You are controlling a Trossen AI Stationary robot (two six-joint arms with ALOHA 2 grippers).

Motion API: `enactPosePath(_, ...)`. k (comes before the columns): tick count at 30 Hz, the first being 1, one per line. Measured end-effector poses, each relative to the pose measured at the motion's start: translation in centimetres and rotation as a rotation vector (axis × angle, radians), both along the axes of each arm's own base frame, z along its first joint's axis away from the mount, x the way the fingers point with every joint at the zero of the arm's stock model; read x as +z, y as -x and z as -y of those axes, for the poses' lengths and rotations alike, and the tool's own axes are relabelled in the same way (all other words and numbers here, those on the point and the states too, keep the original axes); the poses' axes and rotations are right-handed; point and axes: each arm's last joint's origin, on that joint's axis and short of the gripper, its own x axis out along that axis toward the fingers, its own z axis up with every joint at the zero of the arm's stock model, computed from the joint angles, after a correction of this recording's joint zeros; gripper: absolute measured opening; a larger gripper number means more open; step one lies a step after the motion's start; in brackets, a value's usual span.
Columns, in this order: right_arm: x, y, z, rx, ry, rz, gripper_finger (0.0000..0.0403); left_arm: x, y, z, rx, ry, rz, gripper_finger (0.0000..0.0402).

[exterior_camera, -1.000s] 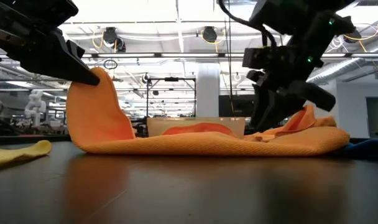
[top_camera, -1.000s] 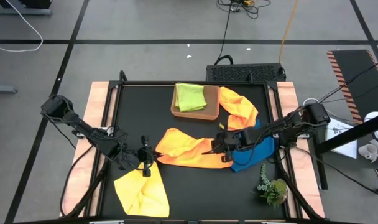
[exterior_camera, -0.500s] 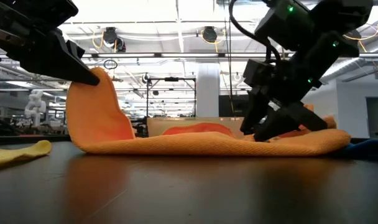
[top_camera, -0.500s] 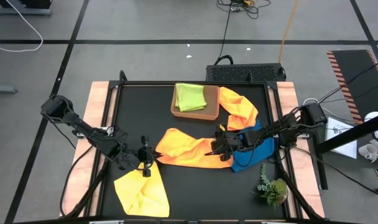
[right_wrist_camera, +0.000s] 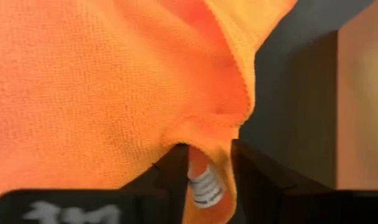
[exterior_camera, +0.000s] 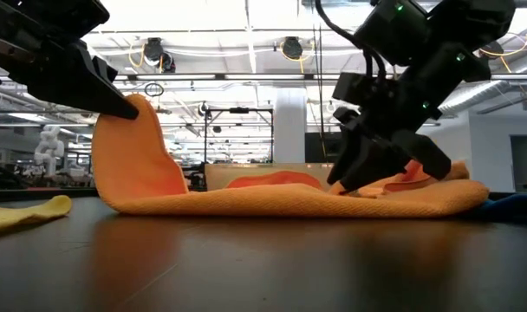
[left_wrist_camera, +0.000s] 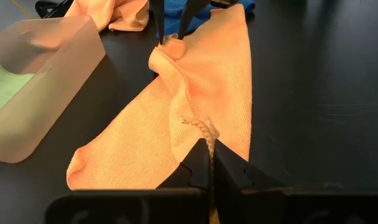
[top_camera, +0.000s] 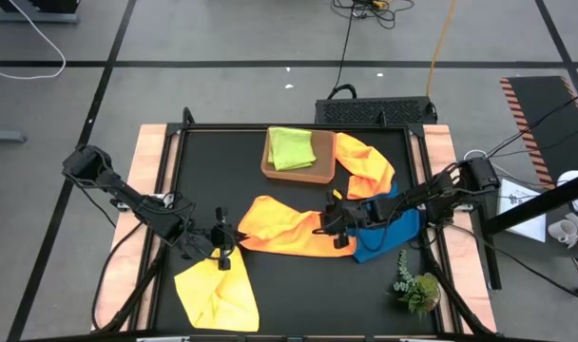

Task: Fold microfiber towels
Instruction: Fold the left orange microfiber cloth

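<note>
An orange towel (top_camera: pixel 289 228) lies stretched across the table's middle. My left gripper (top_camera: pixel 222 237) is shut on its left corner, which it holds raised in the low view (exterior_camera: pixel 129 108). My right gripper (top_camera: pixel 327 224) is closing on a raised fold near the towel's right end (exterior_camera: pixel 359 182). A second orange towel (top_camera: pixel 365 166), a blue towel (top_camera: pixel 389 237) and a yellow towel (top_camera: pixel 218 294) lie crumpled on the table. A lime green towel (top_camera: pixel 291 149) lies folded in the brown tray (top_camera: pixel 313 175). My left gripper pinches the orange towel's left corner (left_wrist_camera: pixel 200 127) between its two fingers, slanting down from the table's left. The corner is lifted off the table and the cloth slopes down slack from it (exterior_camera: pixel 151 165); the rest lies flat. My right gripper has a fold at the towel's hemmed edge, where the white tag is (right_wrist_camera: pixel 207 180), between its two fingers. The fingers (exterior_camera: pixel 346 169) slant down from the table's right. The cloth between them stands up as a small peak (left_wrist_camera: pixel 167 50); the towel around it rests on the table.
A green plant sprig (top_camera: pixel 417 285) lies at the near right corner. The blue towel lies under my right arm. The tray stands at the far middle. Bare black tabletop shows at the far left and between the yellow towel and the sprig.
My right gripper has come down onto the orange towel's right part and shifted a little toward the table's left, drawing a small peak of cloth with it. My left gripper keeps the left corner raised as before.
</note>
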Motion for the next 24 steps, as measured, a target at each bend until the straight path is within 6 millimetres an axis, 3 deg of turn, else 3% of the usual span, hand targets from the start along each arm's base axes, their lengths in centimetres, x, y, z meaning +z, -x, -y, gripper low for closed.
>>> enactPosePath(5,0.0,0.0,0.2,-0.004,-0.028,0.0,0.0015,0.0,0.0,0.0,0.0,0.0,0.0,0.0014)
enactPosePath(11,1.3,0.1,0.2,-0.035,-0.065,0.06,0.0003,0.5,-0.1,0.0,-0.015,-0.019,0.035,0.0004)
enactPosePath(16,5.5,1.3,-0.6,-0.041,-0.143,0.229,0.0002,3.4,-0.1,0.1,-0.019,-0.044,0.124,0.0004)
enactPosePath(24,13.6,6.0,-3.0,0.084,-0.303,0.57,0.0001,11.2,0.6,1.2,-0.074,-0.121,0.297,0.0003)
